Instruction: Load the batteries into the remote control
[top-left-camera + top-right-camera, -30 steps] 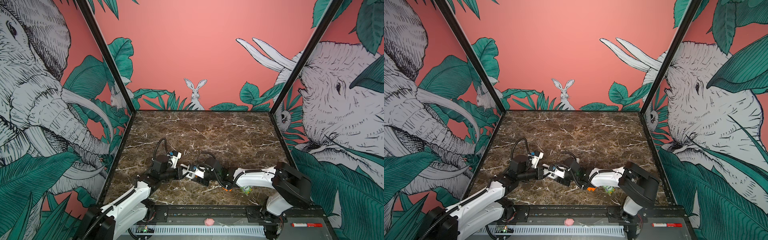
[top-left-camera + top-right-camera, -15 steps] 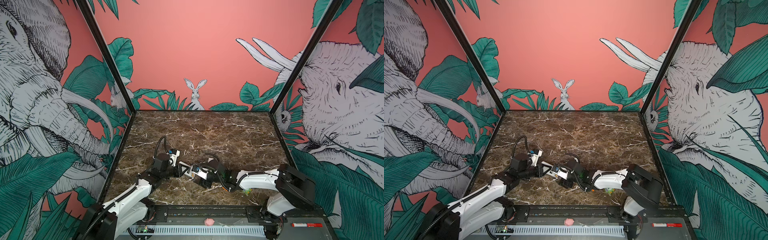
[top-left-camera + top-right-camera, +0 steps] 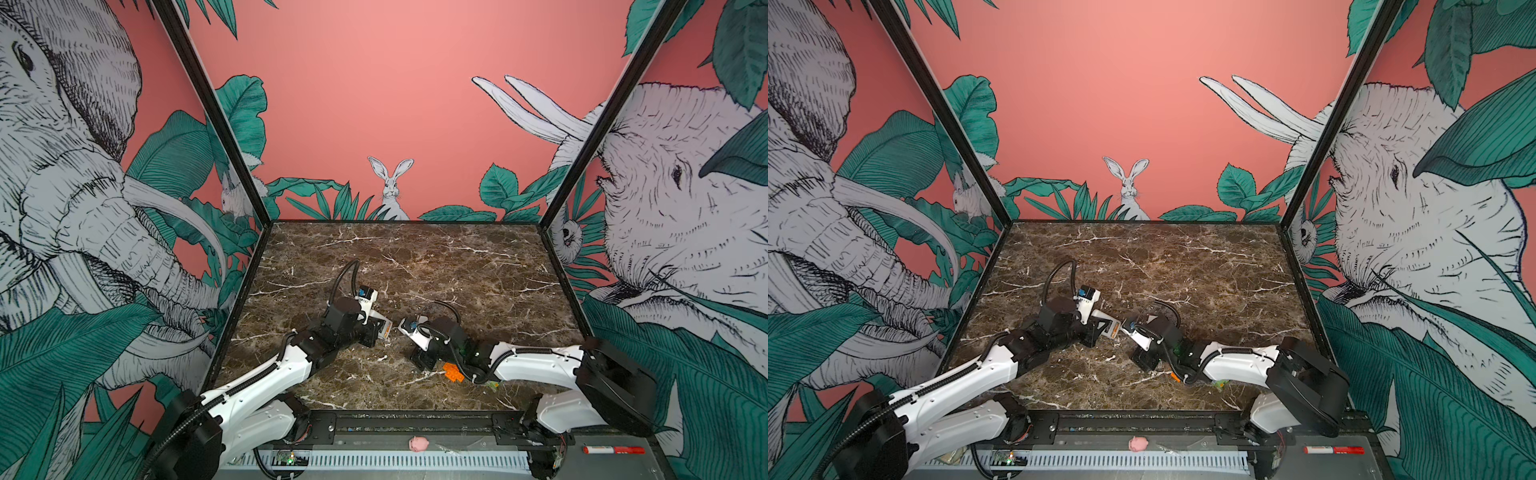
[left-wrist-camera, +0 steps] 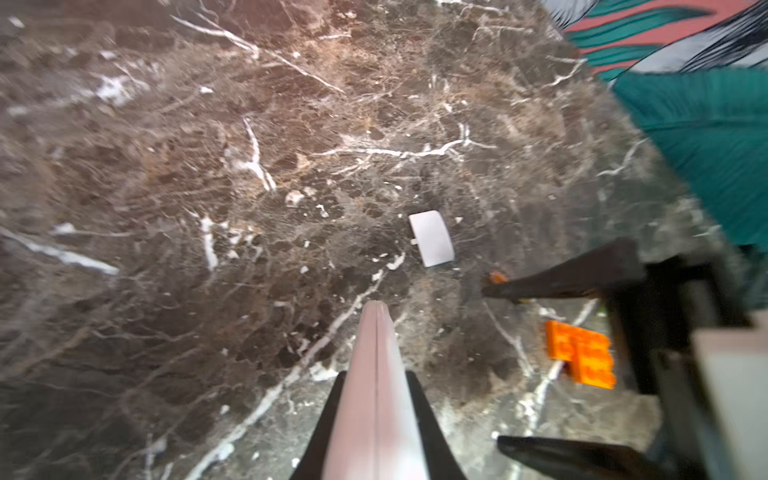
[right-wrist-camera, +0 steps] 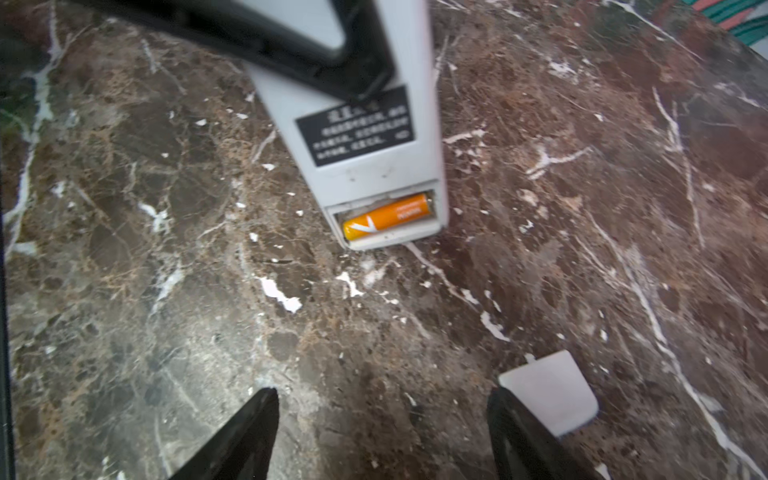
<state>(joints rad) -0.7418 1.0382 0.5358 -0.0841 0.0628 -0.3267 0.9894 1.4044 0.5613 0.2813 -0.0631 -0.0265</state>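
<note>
The remote control was gripped by its flat faces between the narrowed fingers of the left gripper, its labelled back turned up. One orange battery was seated in the open compartment at its end. The fingers of the right gripper were spread wide, nothing held between them, near that end. A white cover lay on the surface beside them. A small orange bit by one right finger was too blurred to be identified.
</note>
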